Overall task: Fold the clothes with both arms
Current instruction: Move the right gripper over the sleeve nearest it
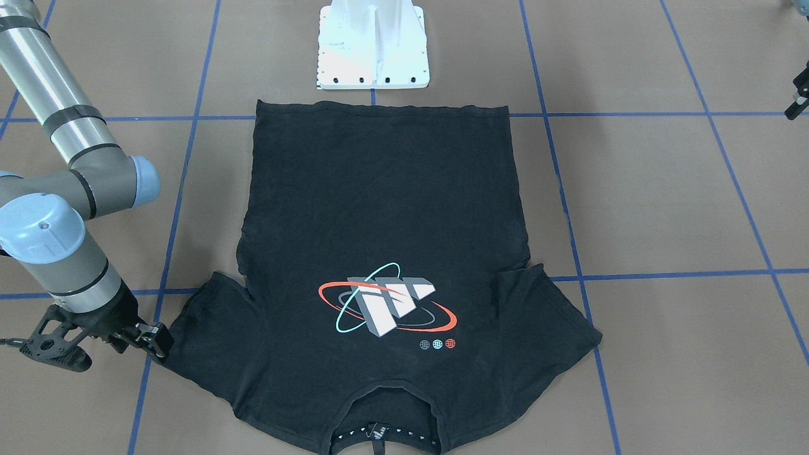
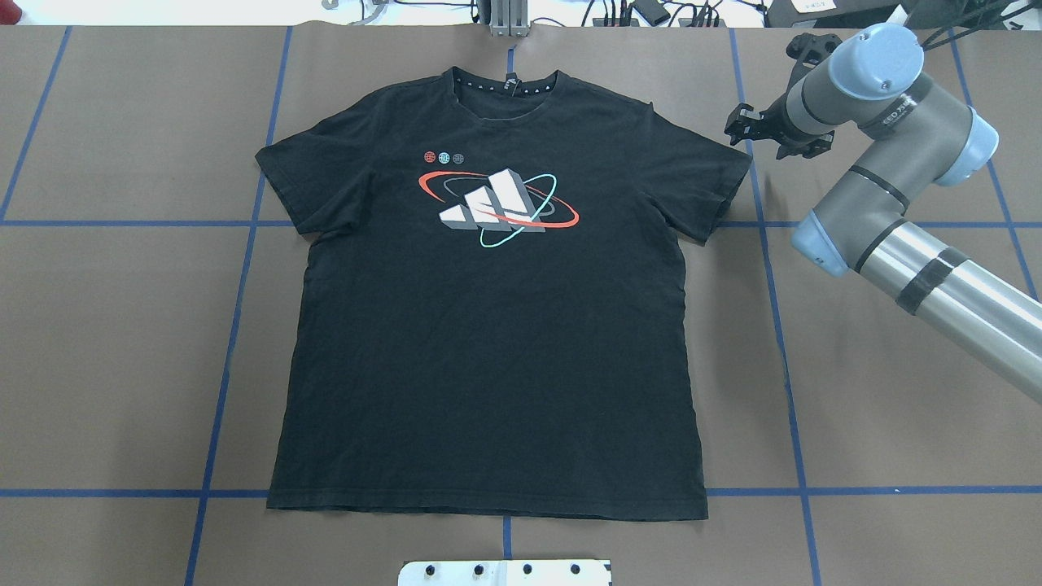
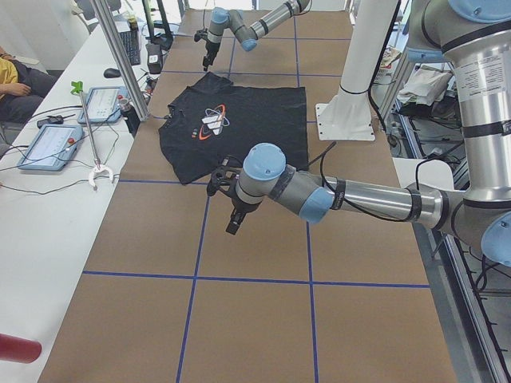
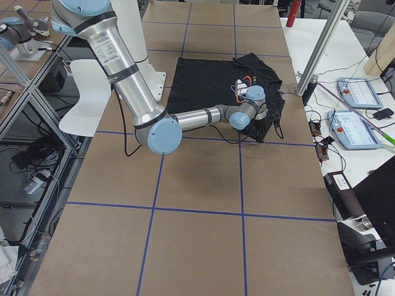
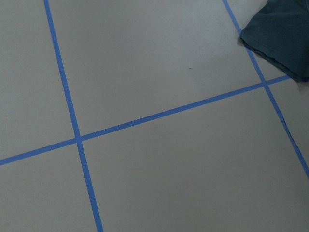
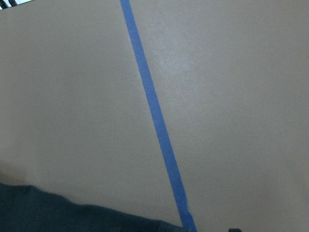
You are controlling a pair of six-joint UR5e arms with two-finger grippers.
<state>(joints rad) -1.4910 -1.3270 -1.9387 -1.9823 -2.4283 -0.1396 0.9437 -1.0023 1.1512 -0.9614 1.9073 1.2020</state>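
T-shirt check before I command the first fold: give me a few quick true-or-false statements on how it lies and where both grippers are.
1. The T-shirt lies flat, logo up. True.
2. Its collar points at the base plate. False: the hem lies by the plate; the collar is on the far side.
3. The right gripper sits at a sleeve, by its outer edge. True.
4. The left gripper is over the logo. False: it hangs over bare table, off the T-shirt.
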